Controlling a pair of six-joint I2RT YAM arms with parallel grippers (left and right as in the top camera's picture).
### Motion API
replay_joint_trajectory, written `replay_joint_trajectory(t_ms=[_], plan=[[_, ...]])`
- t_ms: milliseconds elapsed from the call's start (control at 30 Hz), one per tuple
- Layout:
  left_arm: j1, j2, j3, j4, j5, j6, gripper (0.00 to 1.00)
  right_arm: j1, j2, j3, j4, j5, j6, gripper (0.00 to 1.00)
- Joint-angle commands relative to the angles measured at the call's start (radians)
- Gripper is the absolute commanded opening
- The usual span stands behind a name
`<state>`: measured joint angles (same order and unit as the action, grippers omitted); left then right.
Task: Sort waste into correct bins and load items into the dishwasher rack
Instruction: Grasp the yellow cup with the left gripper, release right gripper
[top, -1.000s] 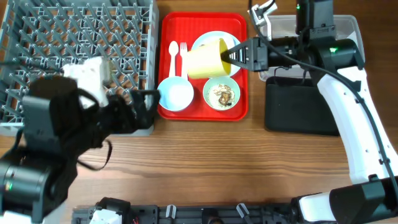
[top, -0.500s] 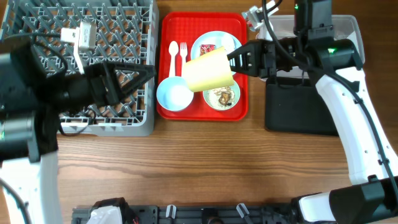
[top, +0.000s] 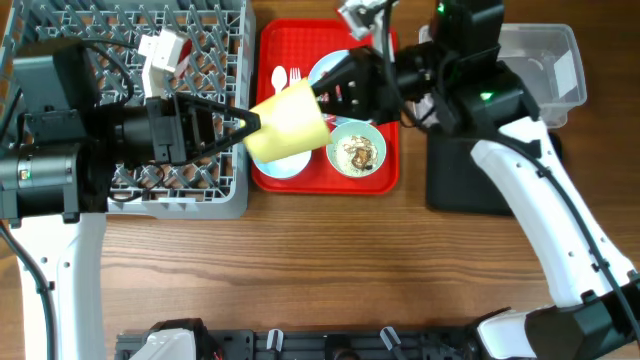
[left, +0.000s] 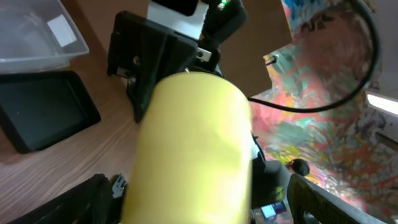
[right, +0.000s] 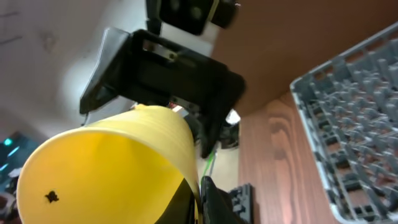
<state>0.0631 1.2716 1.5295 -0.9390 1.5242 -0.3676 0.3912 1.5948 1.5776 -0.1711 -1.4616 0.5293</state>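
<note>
The small yellow cup hangs on its side above the left part of the red tray, between my two grippers. My right gripper is shut on the cup's rim, as the right wrist view shows. My left gripper is open, its fingers either side of the cup's base. The grey dishwasher rack lies at the left under my left arm. The pale blue bowl is partly hidden under the cup. The mint green bowl holds brown scraps. The pale blue plate and the white fork and spoon lie on the tray.
The red serving tray sits in the middle. The clear tub is at the far right, the black tray in front of it. The red wrapper and the tissue are partly hidden by my right arm. Bare wood runs along the front.
My right gripper has carried the yellow cup leftward from over the plate to the tray's left edge. My left arm has swung in from the rack, bringing its open fingers around the cup's base.
</note>
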Motion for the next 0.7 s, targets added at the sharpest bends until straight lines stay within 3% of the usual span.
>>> replay_joint_trajectory(t_ms=[0,333,667], plan=[[-0.007,-0.013,0.014,-0.013,0.010,0.023,0.91,0.014,-0.021,0.008,0.045,0.023,0.126,0.04],[-0.061,-0.013,0.014,-0.026,0.012,0.023,0.87,0.014,-0.021,0.008,0.057,0.071,0.152,0.04],[-0.068,-0.013,0.014,-0.025,0.007,0.024,0.73,0.014,-0.021,0.008,0.055,0.070,0.155,0.04]])
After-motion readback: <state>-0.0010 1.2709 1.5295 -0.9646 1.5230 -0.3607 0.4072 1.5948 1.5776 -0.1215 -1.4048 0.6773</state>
